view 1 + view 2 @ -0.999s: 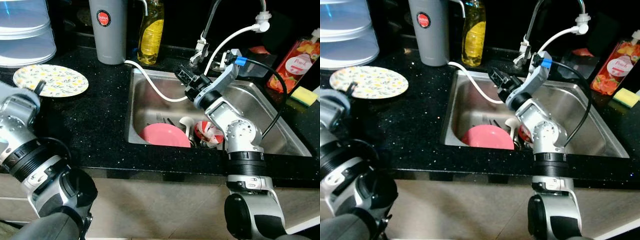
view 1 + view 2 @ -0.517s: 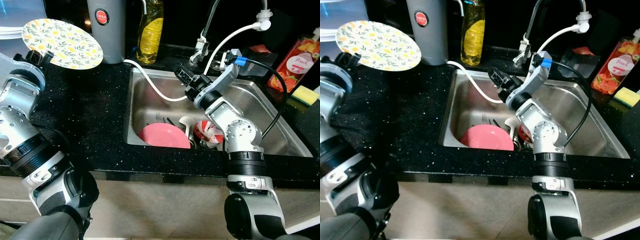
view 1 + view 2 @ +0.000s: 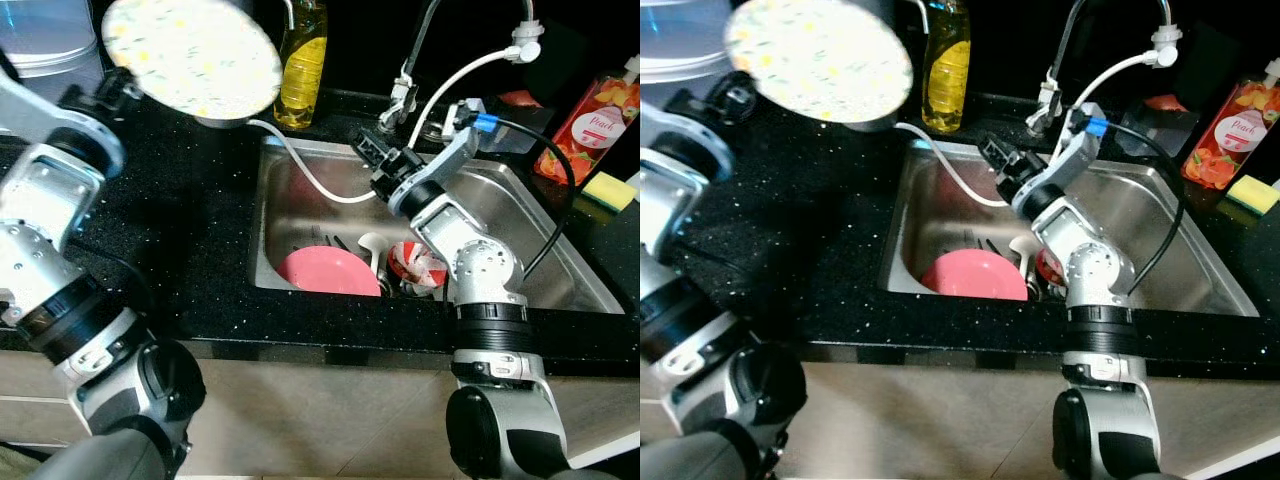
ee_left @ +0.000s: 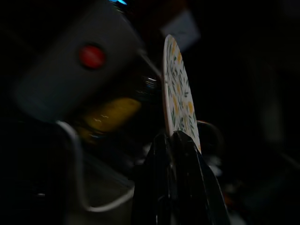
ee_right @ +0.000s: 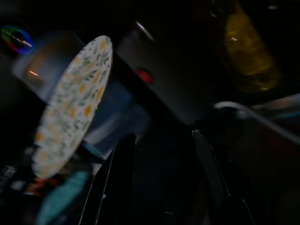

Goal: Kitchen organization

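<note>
Left gripper (image 4: 171,140): two black fingers clamped on the rim of a round, flat plate (image 3: 192,55), white with a yellow-and-green leaf print, blurred in the head views. The plate is held in the air above the black speckled counter (image 3: 190,250), extending from the fingertips toward 1 o'clock, in front of a grey cylindrical container with a red round badge (image 4: 70,70). At 3 o'clock stands a bottle of yellow liquid (image 3: 303,65). A white hose (image 3: 310,180) runs from the container's base into the rectangular stainless-steel sink (image 3: 560,250). In the sink's near part lie a pink round plate (image 3: 328,270), a white spoon (image 3: 371,243) and a red-and-white patterned cup (image 3: 417,264). Right gripper (image 3: 372,150): fingers spread apart, holding nothing, poised over the sink's far rim, well apart from the printed plate, which lies toward its 10 o'clock. At 2 o'clock: a red soap bottle (image 3: 593,115) and a yellow sponge (image 3: 611,190).
</note>
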You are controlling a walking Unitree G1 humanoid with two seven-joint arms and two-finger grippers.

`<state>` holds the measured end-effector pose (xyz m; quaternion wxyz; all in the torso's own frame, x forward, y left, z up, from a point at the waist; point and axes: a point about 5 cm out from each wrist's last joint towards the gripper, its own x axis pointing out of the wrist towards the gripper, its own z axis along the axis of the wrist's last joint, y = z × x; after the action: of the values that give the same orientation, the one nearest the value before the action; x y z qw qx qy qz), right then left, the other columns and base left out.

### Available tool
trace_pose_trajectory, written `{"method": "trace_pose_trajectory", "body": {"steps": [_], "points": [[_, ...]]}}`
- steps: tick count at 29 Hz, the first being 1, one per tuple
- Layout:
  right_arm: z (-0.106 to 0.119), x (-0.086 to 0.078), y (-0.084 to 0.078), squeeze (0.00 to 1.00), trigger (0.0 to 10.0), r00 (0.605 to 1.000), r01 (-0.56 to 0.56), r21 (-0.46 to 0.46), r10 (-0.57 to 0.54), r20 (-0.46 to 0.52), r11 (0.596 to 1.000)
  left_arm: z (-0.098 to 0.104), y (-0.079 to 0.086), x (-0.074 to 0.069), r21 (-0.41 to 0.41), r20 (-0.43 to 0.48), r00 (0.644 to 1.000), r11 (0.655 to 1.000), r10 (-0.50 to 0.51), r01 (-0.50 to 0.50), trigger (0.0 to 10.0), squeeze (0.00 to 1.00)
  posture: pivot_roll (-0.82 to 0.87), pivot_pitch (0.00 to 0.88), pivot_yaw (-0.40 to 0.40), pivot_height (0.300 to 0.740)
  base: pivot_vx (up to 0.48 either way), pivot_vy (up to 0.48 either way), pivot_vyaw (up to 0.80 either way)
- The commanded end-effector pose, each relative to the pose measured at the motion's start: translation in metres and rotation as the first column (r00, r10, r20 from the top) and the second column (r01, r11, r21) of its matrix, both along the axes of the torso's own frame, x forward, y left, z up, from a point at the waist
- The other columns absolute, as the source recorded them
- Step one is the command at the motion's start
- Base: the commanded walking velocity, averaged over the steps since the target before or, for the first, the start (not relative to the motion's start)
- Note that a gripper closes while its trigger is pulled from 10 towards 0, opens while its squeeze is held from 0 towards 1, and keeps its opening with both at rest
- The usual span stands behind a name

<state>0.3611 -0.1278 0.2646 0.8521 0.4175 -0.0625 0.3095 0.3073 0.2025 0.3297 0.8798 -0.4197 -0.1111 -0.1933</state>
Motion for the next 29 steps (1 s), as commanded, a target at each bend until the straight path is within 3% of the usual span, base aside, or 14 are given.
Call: {"method": "trace_pose_trajectory", "body": {"steps": [1,3,10,11,17,25,29], "points": [[0.01,-0.005,-0.002,0.0,10.0,0.998,-0.046,0.042,0.044,0.047,0.998,0.0,-0.01,-0.003,-0.017,0.034,0.997,0.997,-0.076,0.076,10.0,0.0,0.3,0.0,-0.106,0.74,0.0,0.0,0.0],[0.011,-0.007,-0.001,0.0,10.0,0.997,-0.051,0.019,0.05,0.065,0.999,-0.002,-0.015,-0.003,-0.008,0.03,0.996,0.996,-0.089,0.09,10.0,0.0,0.3,0.0,-0.106,0.74,0.0,0.0,0.0],[0.016,-0.01,0.0,0.0,10.0,0.993,-0.101,0.113,0.093,0.074,0.988,-0.002,-0.025,-0.005,0.011,0.047,0.987,0.988,-0.155,0.155,10.0,0.0,0.29,0.0,-0.102,0.74,0.0,0.0,0.0],[0.017,-0.011,0.001,0.0,10.0,0.99,-0.127,0.148,0.117,0.077,0.981,-0.001,-0.032,-0.007,0.015,0.068,0.977,0.979,-0.204,0.204,10.0,0.0,0.29,0.0,-0.102,0.74,0.0,0.0,0.0],[0.018,-0.015,0.005,0.0,10.0,0.981,-0.189,0.174,0.176,0.087,0.966,0.0,-0.043,-0.011,0.031,0.084,0.958,0.962,-0.273,0.271,10.0,0.0,0.29,0.0,-0.101,0.74,0.0,0.0,0.0],[0.021,-0.018,0.003,0.0,10.0,0.976,-0.205,0.185,0.188,0.106,0.961,-0.003,-0.05,-0.011,0.072,0.055,0.956,0.956,-0.288,0.284,10.0,0.0,0.29,0.0,-0.101,0.74,0.0,0.0,0.0],[0.021,-0.019,0.001,0.0,10.0,0.976,-0.205,0.182,0.188,0.11,0.962,0.002,-0.052,-0.014,0.077,0.085,0.952,0.954,-0.295,0.289,10.0,0.0,0.29,0.0,-0.101,0.74,0.0,0.0,0.0]]}}
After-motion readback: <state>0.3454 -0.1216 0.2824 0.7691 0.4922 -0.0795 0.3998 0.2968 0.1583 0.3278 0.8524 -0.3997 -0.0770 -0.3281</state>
